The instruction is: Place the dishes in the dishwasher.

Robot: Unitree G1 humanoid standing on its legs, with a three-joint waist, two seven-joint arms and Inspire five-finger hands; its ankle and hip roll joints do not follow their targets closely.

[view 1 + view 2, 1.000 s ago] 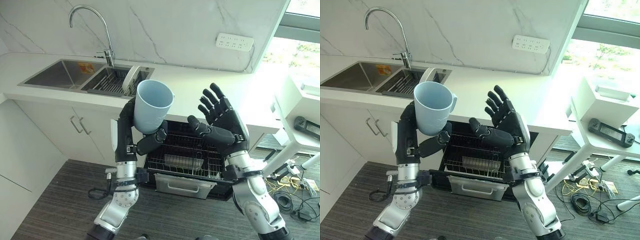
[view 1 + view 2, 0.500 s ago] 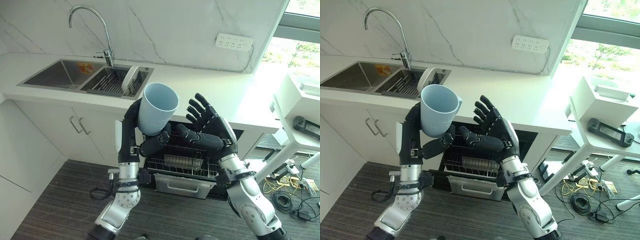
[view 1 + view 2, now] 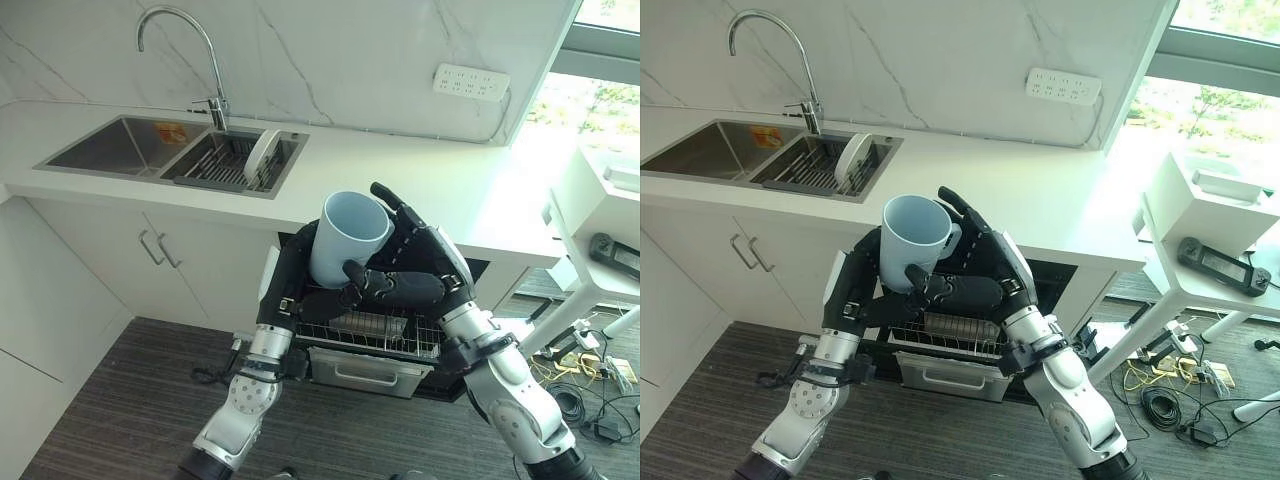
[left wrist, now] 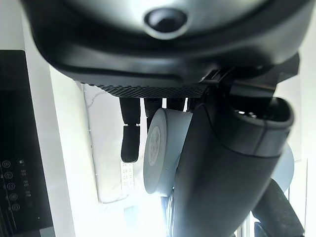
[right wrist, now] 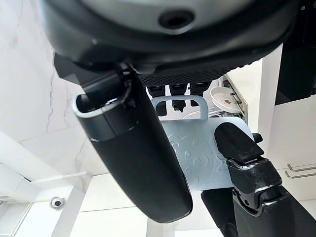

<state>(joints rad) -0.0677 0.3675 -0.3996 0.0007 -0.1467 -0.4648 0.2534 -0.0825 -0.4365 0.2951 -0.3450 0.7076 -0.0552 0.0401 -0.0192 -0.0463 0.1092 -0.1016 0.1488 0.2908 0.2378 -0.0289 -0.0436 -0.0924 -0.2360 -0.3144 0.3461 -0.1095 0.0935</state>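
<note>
A light blue cup point(image 3: 345, 238) with a handle is held mouth-up over the open dishwasher, whose pulled-out wire rack point(image 3: 375, 330) is below it. My left hand point(image 3: 298, 262) is shut on the cup's lower left side. My right hand point(image 3: 425, 265) wraps it from the right, thumb across the front and fingers behind the rim. In the right wrist view the cup point(image 5: 197, 148) shows its handle by my fingers. The left wrist view shows the cup's base point(image 4: 160, 148) past my thumb. A white plate point(image 3: 262, 155) stands in the sink's drying rack.
The white counter point(image 3: 400, 170) runs above the dishwasher, with a double sink and tap point(image 3: 205, 60) at the left. Cabinet doors point(image 3: 150, 250) are left of the dishwasher. A white side table point(image 3: 600, 270) stands at the right.
The left hand has brought the cup down and to the right. The right hand, open beside it before, has moved in round the cup.
</note>
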